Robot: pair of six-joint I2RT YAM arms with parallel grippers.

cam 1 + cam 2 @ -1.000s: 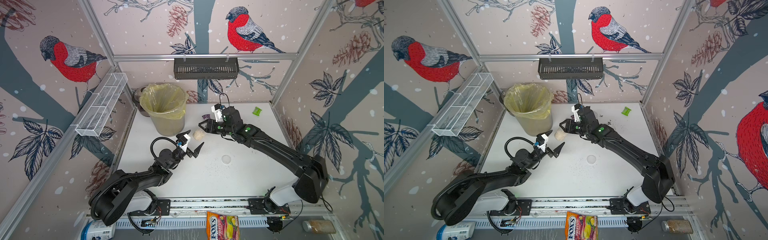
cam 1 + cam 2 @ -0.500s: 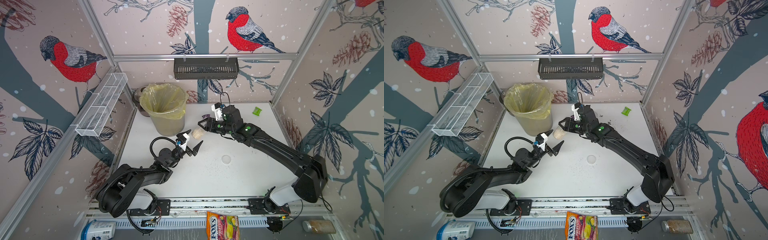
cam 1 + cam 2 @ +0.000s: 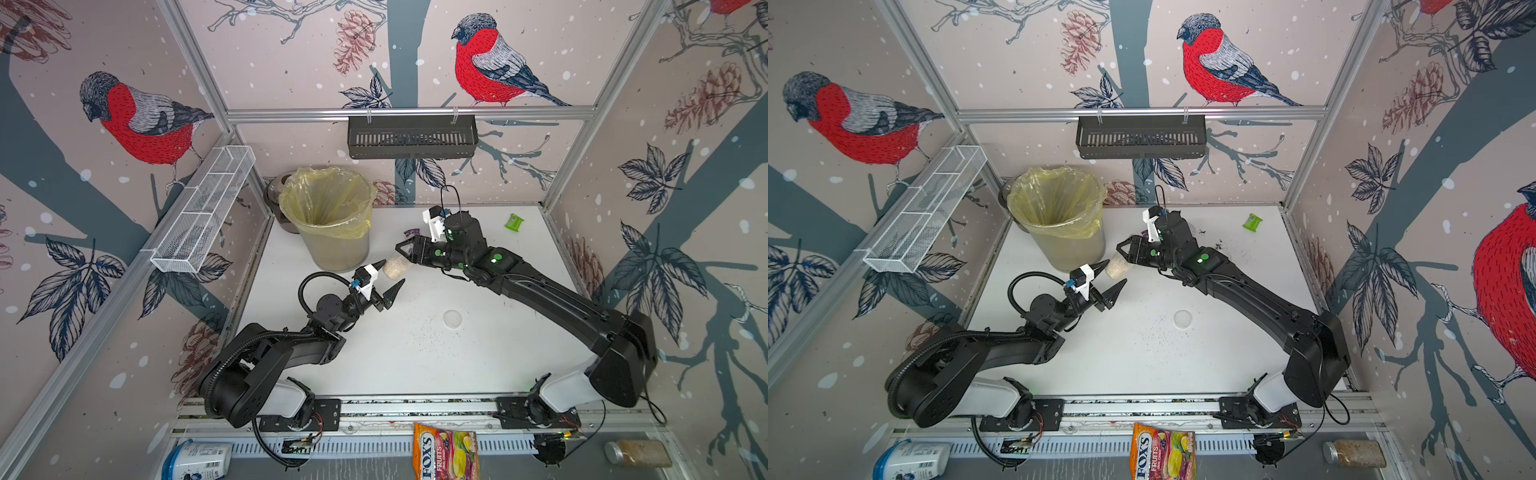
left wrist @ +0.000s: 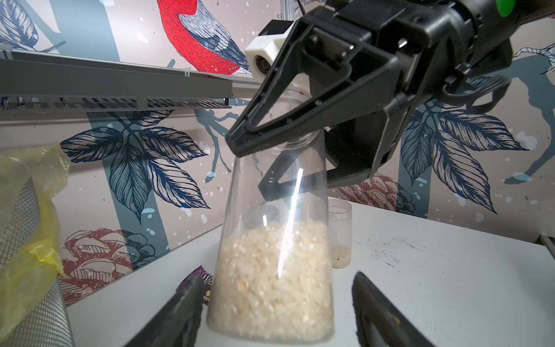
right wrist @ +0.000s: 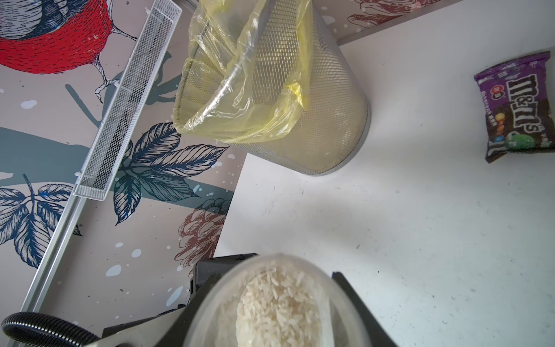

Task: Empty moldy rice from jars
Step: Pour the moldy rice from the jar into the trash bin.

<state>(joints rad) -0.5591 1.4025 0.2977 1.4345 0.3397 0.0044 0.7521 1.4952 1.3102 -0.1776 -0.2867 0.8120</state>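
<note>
**A:** What lies nearest, at the front edge?

**B:** Below the front rail there are a FOX'S sweets bag (image 3: 446, 455), a white tub (image 3: 199, 459) and a brown-filled jar (image 3: 638, 453). Past the rail, the table (image 3: 415, 365) is bare in its middle. Only a clear lid (image 3: 451, 319) and some dark specks are there, so both arms have wide room.

**A:** And the claws?

**B:** The right gripper (image 3: 405, 252) is clamped on the upper part of the jar (image 4: 270, 240). This jar is tilted, just beside the bin (image 3: 332, 249) near the left wall. The left gripper (image 3: 393, 273) has its fingers (image 4: 180, 315) spread at each side of the jar's base, with a gap on both sides, and it grips nothing. The moldy rice (image 4: 270, 270) fills the lower half of this jar.

**A:** What do the wrist views add?

**B:** The left wrist view shows a second small jar (image 4: 339, 237) standing farther back, with only little rice in it. The top views do not show it clearly. The right wrist view looks into the jar's open mouth, and there one can read a purple M&M's pack (image 5: 516, 108). The green wrapper (image 3: 514, 221) in the far corner shows only in the top views.
</note>
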